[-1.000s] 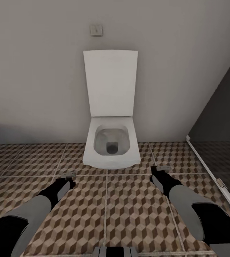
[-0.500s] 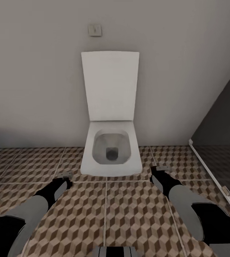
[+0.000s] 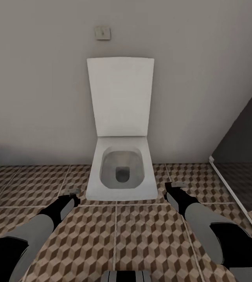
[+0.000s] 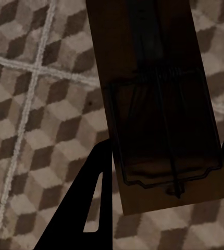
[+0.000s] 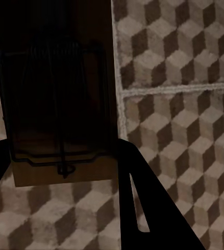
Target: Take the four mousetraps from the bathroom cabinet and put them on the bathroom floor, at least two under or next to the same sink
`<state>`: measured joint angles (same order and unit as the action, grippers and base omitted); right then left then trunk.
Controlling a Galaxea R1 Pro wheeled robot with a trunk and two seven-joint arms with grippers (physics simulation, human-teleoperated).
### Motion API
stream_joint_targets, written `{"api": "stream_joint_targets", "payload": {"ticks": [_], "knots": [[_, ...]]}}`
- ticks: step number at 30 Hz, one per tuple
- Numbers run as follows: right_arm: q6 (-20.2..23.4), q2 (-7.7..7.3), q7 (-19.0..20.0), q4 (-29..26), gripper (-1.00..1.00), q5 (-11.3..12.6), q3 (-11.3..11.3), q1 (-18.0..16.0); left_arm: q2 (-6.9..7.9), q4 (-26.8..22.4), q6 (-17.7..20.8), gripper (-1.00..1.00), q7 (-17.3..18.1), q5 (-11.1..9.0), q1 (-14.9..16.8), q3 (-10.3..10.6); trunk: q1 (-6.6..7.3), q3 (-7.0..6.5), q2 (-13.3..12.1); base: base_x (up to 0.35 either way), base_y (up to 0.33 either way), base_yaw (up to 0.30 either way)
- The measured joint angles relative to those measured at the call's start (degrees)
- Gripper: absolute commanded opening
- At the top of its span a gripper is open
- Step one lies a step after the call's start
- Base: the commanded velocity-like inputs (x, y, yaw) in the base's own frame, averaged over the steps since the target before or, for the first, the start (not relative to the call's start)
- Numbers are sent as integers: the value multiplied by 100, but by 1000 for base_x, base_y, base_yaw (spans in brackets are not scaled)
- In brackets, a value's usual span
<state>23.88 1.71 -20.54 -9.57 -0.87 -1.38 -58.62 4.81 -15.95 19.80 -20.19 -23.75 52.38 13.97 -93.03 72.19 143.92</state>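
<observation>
- While each arm holds one, two mousetraps show up close: the left trap [image 4: 164, 104] sits clamped between the left gripper [image 4: 161, 177] fingers, above the floor [image 4: 34, 130].
- The right trap [image 5: 60, 104] is gripped by the right gripper [image 5: 65, 172] the same way.
- Ahead, both arms reach toward a white toilet [image 3: 121, 172] with raised lid, against the wall [image 3: 32, 86].

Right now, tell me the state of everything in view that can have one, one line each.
toilet: lid up against the wall, bowl open.
left gripper: shut on a mousetrap, held above the bathroom floor.
right gripper: shut on a second mousetrap, also held above the tiles.
wall plate: on the wall above the toilet, state unclear.
</observation>
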Motion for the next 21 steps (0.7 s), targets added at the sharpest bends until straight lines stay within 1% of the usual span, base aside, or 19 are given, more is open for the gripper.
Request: {"api": "stream_joint_targets", "payload": {"ticks": [2,10,21], "knots": [[0,-2,0,0,-100,0,-1,0,3,-6,-2,-100,0,0,0,0,0,0,0,2,0,0],[0,1,0,0,-100,2,-1,0,5,-9,-18,-100,-3,-2,0,0,-21,177,10,0,0,0],[0,-2,0,0,-100,0,0,0,-6,-2,-19,-100,-2,-15,0,-8,-21,177,11,0,0,0]]}}
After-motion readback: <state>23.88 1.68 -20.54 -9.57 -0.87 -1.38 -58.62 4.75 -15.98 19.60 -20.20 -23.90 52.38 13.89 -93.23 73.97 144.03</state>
